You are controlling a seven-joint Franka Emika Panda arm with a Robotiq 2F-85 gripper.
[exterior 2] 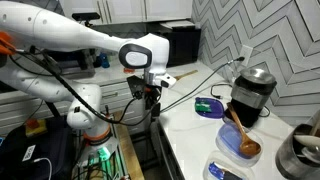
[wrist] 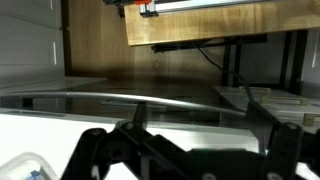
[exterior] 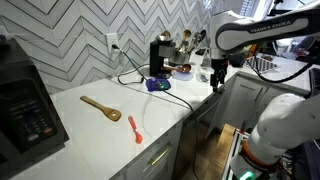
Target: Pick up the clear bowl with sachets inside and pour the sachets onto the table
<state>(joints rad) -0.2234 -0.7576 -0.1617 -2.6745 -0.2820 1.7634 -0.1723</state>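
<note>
Mostly the long white stone-like table point(exterior: 88, 130) fills both exterior views, running below a grey herringbone tiled wall. Next in bulk, the white robot arm point(exterior 2: 60, 35) comes in toward the counter's edge. Its black gripper point(exterior 2: 150, 105) hangs just off that edge, apart from everything on the top. In the wrist view its two dark fingers point(wrist: 95, 150) stand wide apart with nothing between them. A black coffee machine point(exterior 2: 250, 95) stands by the wall, at about 3 o'clock from the gripper. A round bluish bowl point(exterior 2: 248, 148) with a wooden spoon point(exterior 2: 235, 125) leaning in it sits at 6 o'clock from the machine. The small transparent clear bowl point(exterior 2: 228, 172) rests on the table at 7 o'clock from the bluish bowl. The picture's lower edge cuts it off, and it is well apart from the gripper. Its contents show only as blue and black; the sachets cannot be told singly.
</note>
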